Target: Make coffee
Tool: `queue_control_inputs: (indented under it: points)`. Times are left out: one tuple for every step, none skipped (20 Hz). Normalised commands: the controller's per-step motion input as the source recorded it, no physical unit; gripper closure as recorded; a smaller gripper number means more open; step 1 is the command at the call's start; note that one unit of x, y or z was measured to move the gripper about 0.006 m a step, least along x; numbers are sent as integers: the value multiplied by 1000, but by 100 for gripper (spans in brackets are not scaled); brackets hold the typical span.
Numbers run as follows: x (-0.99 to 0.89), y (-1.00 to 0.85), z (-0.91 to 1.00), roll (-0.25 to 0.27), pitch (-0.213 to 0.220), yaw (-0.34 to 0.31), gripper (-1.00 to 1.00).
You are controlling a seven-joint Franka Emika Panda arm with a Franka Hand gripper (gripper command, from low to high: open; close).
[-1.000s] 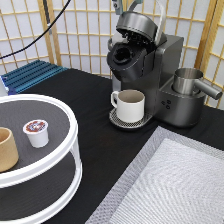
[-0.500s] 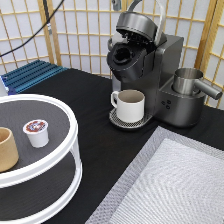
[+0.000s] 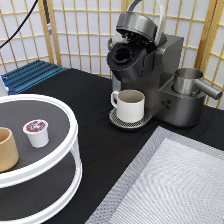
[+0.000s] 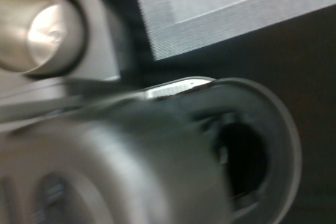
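Observation:
The coffee pod (image 3: 36, 132), small and white with a brown-and-red foil top, stands upright on the top tier of a round white stand (image 3: 71, 146) at the exterior view's left. The dark grey coffee machine (image 3: 162, 75) stands at the back with its lid (image 3: 135, 22) raised and its pod chamber (image 3: 122, 55) open. A white handled mug (image 3: 130, 104) sits on the machine's drip tray. The exterior view does not show my gripper. The wrist view looks closely at the machine's open chamber (image 4: 240, 155).
A tan handleless cup (image 3: 6, 148) stands beside the pod on the stand. A metal cup (image 3: 187, 80) with a side handle sits right of the machine. A grey woven mat (image 3: 175, 185) covers the exterior view's bottom right. A blue rack (image 3: 30, 74) lies at the back left.

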Motion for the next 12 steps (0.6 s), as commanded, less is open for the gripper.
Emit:
queue_control_inputs:
  points:
    - [-203,-906,-574,-26,-79,-54,-100]
    - [-197,-849,-560,-12,-72,-84,-100]
    - [-200,-823,-514,0,-57,-96,-100]
    - [-197,-817,-500,0,-50,-99,-100]
    - [-174,-826,-429,0,-27,-99,-100]
    - [-177,-783,-374,0,-9,-115,-100]
    - [-209,-697,-363,0,-4,-145,-100]
    - [-237,-617,-357,0,-3,-171,-100]
    - [-263,-540,-374,0,-12,-196,-100]
    - [-291,-474,-409,-3,-26,-219,-100]
    - [-320,-383,-440,-12,-46,-250,-100]
    - [-317,-329,-426,-11,-52,-272,-100]
